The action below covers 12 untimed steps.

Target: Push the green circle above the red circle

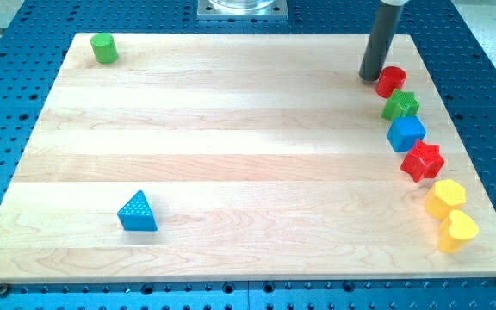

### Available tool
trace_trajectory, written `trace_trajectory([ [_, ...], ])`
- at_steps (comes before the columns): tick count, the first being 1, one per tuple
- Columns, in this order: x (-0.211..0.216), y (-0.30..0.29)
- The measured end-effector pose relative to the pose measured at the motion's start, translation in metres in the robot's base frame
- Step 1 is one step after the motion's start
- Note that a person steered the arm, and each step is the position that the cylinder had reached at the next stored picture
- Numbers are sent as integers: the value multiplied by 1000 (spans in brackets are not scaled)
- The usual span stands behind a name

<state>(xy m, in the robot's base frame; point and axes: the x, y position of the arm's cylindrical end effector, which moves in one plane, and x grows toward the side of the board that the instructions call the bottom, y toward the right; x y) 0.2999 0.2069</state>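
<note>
one long crossing lies ahead. nearest, the blue triangle (137, 213) sits clear. farther, my tip (369, 77), a bare tool holding nothing, touches the red circle (391, 82); the green circle (104, 48) waits at the worktop (231, 146)'s top-left corner. a careless pullaway could shift red.

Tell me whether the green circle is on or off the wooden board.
On. The green circle stands wholly on the wooden board, in its top-left corner, inside both edges.
</note>
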Motion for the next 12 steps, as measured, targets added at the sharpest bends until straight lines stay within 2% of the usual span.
trace_trajectory([
  [3,20,-15],
  [4,25,-96],
  [5,41,-231],
  [6,10,-372],
  [7,-37,-476],
  [8,-48,-510],
  [9,-70,-480],
  [10,-75,-413],
  [11,-52,-356],
  [12,-39,-370],
])
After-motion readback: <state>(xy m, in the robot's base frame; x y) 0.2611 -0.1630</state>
